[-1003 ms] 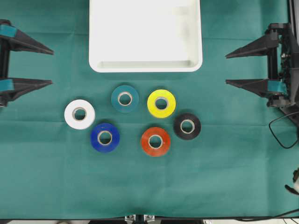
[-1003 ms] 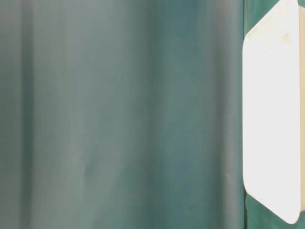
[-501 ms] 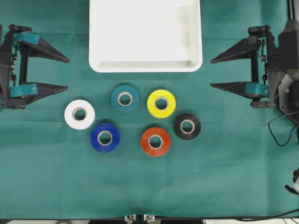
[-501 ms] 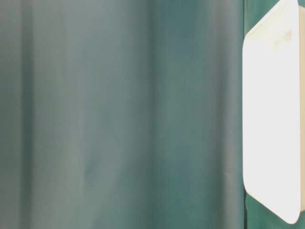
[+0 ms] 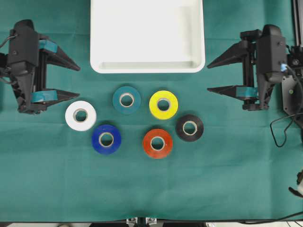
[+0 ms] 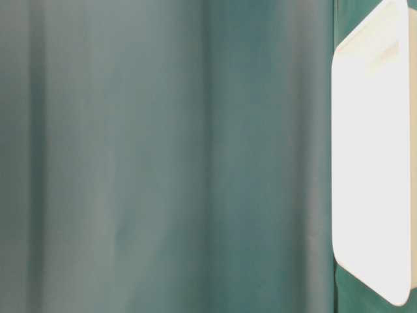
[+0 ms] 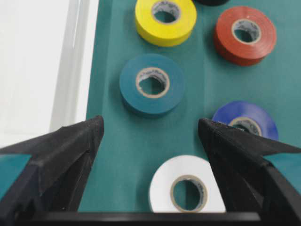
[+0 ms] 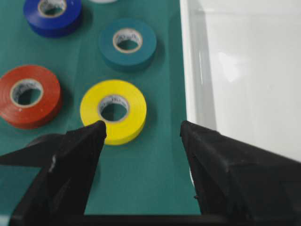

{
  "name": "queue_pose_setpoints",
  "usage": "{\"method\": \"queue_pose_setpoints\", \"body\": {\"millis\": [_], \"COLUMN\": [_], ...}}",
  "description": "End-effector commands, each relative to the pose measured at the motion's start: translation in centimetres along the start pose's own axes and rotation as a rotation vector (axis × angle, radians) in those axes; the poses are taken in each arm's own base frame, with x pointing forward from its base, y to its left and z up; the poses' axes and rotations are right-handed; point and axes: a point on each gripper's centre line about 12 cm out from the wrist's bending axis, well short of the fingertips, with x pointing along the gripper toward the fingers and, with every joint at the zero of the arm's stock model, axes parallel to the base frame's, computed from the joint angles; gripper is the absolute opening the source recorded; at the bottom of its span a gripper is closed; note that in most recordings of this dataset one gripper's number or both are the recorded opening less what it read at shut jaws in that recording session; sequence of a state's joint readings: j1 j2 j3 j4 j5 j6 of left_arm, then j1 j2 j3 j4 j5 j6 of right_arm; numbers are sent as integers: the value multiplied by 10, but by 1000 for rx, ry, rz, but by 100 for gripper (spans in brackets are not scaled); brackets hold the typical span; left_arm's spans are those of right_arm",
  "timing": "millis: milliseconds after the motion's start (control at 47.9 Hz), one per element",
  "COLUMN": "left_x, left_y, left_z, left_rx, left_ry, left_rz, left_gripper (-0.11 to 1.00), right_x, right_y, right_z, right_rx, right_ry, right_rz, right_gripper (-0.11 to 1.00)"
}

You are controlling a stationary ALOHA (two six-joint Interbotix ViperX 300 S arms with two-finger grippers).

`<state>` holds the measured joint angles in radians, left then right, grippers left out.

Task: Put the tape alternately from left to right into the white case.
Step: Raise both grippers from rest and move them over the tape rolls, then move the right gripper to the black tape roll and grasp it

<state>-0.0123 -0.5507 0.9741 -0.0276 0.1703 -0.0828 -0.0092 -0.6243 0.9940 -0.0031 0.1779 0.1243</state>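
The white case [image 5: 147, 33] lies at the back centre with nothing in it; its rim [image 8: 190, 70] shows in the right wrist view. Six rolls of tape lie flat in front of it: white [image 5: 81, 115], blue [image 5: 106, 139], teal [image 5: 127, 100], yellow [image 5: 164, 104], red-orange [image 5: 158, 143] and black [image 5: 190, 127]. My left gripper [image 5: 78, 82] is open, left of the white roll [image 7: 164, 181], holding nothing. My right gripper [image 5: 208, 78] is open, right of the yellow roll [image 8: 136, 113] and above the black one, holding nothing.
A green cloth [image 5: 57, 179] covers the table. A black cable [image 5: 283, 135] loops at the right edge beside the right arm's base. The table-level view shows mostly blurred green cloth and one side of the white case [image 6: 371, 163].
Both arms have moved inward from the table's sides toward the rolls. The jaws stand as wide as before. No roll has moved.
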Motion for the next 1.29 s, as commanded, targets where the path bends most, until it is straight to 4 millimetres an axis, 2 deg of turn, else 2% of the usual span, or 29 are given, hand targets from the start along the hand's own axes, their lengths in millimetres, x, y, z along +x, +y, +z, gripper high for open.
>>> {"method": "queue_pose_setpoints", "body": {"millis": [0,272,606,1149,1274], "left_x": [4,22,28,28,28], "left_y": [-2,-3,-4,-3,-3], "left_z": [12,12,11,8,8], "left_rx": [2,3,6,6,5], "left_ry": [-13,46,117,124,124], "left_rz": [-4,-1,4,5,5], "left_gripper": [55,55,55,55,55], "right_x": [2,20,38,39,39], "right_y": [1,1,1,1,7], "right_z": [11,10,13,11,10], "right_rx": [2,4,4,5,5], "right_ry": [-14,35,94,105,112], "right_rz": [0,-5,-13,-13,3], "right_gripper": [75,75,75,75,75]}}
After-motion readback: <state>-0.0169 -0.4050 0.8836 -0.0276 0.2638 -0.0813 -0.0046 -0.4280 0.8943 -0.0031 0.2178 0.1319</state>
